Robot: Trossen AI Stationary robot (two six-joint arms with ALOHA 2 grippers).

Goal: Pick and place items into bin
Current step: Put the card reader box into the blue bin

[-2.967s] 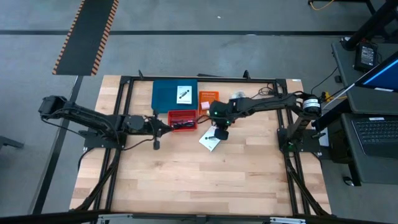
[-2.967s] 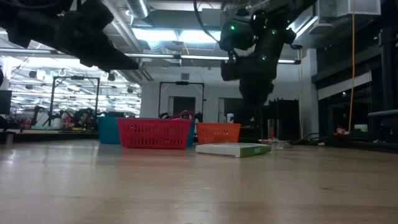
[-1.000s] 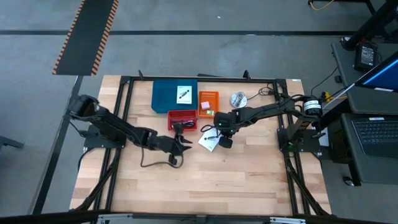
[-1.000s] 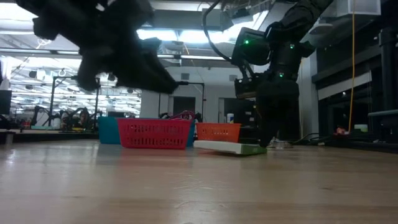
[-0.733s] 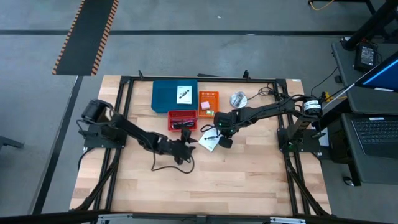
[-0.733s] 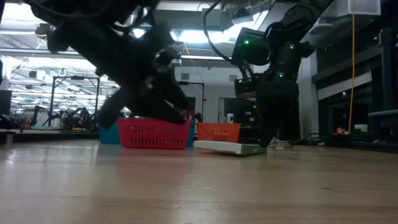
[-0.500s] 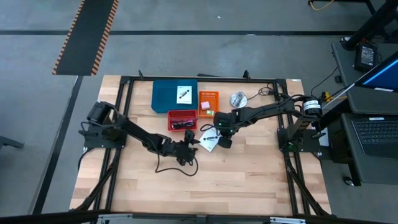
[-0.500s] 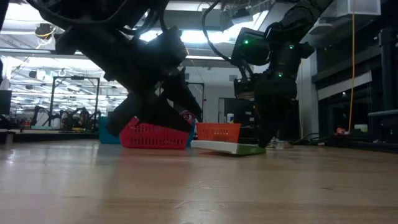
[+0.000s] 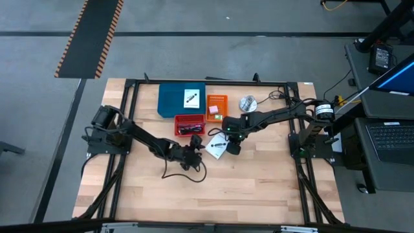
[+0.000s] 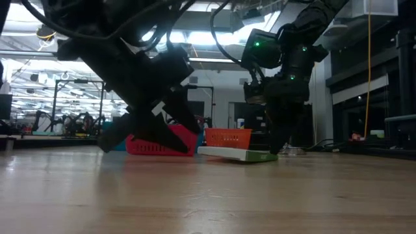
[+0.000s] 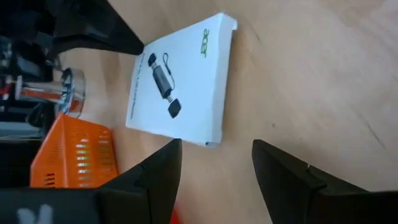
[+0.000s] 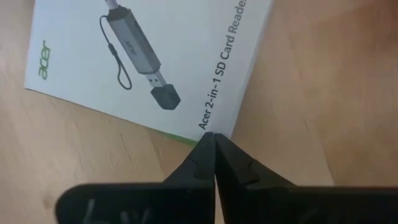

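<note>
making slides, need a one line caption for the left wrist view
Left gripper, fingers open, faces a white Acer box lying flat on the wooden table.

both arms were dark, slender and jointed, with black cables looping beside them. the right arm (image 9: 278, 114) carried a small green light near its wrist and a pale ring by its base at three o'clock. the left gripper (image 11: 214, 180) had broad matte-black fingers; the right gripper (image 12: 214, 158) had tapered ones.
</note>
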